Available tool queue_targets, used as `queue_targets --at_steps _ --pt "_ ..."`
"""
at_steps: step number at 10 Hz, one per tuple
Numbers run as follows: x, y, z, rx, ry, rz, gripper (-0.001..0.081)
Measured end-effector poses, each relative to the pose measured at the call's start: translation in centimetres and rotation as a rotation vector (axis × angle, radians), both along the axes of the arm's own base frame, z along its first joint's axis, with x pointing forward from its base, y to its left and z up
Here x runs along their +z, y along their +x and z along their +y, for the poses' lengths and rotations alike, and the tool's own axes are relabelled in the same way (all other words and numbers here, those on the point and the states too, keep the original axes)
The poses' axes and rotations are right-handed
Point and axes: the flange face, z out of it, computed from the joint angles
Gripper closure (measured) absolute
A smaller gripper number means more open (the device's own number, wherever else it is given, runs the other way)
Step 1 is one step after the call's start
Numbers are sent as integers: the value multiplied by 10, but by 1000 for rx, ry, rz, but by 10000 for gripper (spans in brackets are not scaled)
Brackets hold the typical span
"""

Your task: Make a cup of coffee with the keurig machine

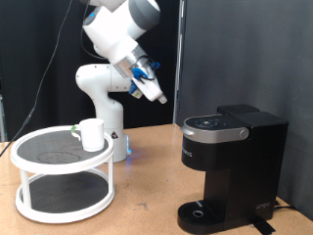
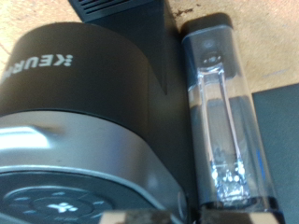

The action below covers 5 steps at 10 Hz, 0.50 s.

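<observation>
The white cup stands on the top tier of a white round two-tier stand at the exterior view's left. The black keurig machine stands at the exterior view's right with its lid down and nothing on its round drip base. My gripper hangs in the air above and to the left of the machine, apart from it, with nothing showing between its fingers. The wrist view looks down on the keurig machine's lid and its clear water tank. My fingertips show at the view's bottom edge.
The white robot base stands behind the stand. A black curtain closes the back. The wooden table runs between the stand and the machine.
</observation>
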Motion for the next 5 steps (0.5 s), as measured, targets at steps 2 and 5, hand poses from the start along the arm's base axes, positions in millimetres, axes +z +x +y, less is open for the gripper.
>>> queue_targets --at_steps 2,5 --pt "2 -9 -6 -17 12 -10 806" --pt "-2 -16 -17 -90 -6 -22 806"
